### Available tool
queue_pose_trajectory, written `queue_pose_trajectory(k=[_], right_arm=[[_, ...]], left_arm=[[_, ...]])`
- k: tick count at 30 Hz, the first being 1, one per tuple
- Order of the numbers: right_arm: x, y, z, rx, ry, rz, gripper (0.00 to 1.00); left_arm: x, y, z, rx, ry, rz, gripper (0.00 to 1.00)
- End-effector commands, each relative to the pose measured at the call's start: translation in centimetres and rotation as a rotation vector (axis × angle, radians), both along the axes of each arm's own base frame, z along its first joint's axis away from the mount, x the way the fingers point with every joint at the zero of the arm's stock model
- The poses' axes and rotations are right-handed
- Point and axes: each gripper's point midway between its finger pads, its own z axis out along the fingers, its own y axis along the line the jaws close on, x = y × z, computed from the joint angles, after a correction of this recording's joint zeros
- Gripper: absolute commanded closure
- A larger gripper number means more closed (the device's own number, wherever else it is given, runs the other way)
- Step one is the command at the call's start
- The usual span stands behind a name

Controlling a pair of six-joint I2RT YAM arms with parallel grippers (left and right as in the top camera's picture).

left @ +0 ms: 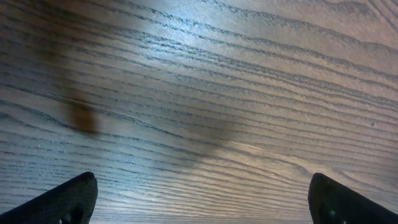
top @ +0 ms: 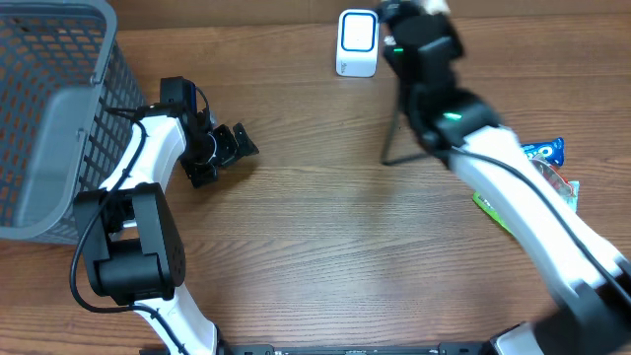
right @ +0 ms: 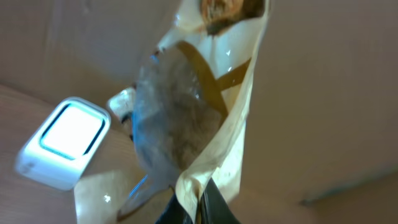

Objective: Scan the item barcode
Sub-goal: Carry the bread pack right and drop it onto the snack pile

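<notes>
Snack bag [right: 186,124], edge pinched in right hand [right: 199,208], near scanner [right: 65,140].

Checkout bench: scanner [top: 357,42], basket [top: 44,59]

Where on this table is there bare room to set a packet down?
Free: the wood between the left claw and the right arm, down to the near edge; also between basket and scanner. Crowded: the right side, where packets lie beside the right arm.

Left end effector [top: 227,154] hangs low, spread wide; right end effector [right: 198,208] clamped tight, raised.
</notes>
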Motion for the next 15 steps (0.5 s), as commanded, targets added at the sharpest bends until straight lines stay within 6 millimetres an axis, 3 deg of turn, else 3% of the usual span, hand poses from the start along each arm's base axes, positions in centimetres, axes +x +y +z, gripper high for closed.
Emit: queue_pose_trajectory(k=[1, 4, 8, 12, 15], right_arm=[[-2.8, -3.9, 2.4, 0.401, -0.015, -0.128, 0.96], [-5.9, -8.9, 0.6, 0.633, 0.099, -0.279, 0.96], [-8.1, -14.3, -3.3, 0.817, 0.261, -0.422, 0.96], [-9.5, -19.7, -8.4, 0.896, 0.354, -0.575, 0.96], [-11.2, -22.5, -13.6, 0.930, 0.454, -0.699, 0.96]], left_arm=[[0.4, 0.0, 0.3, 0.006, -0.014, -0.003, 0.00], [0.4, 0.0, 0.3, 0.007, -0.014, -0.003, 0.00], [0.4, 0.0, 0.3, 0.007, -0.014, -0.004, 0.00], [0.4, 0.0, 0.3, 0.007, -0.014, -0.003, 0.00], [0.4, 0.0, 0.3, 0.007, -0.014, -0.003, 0.00]])
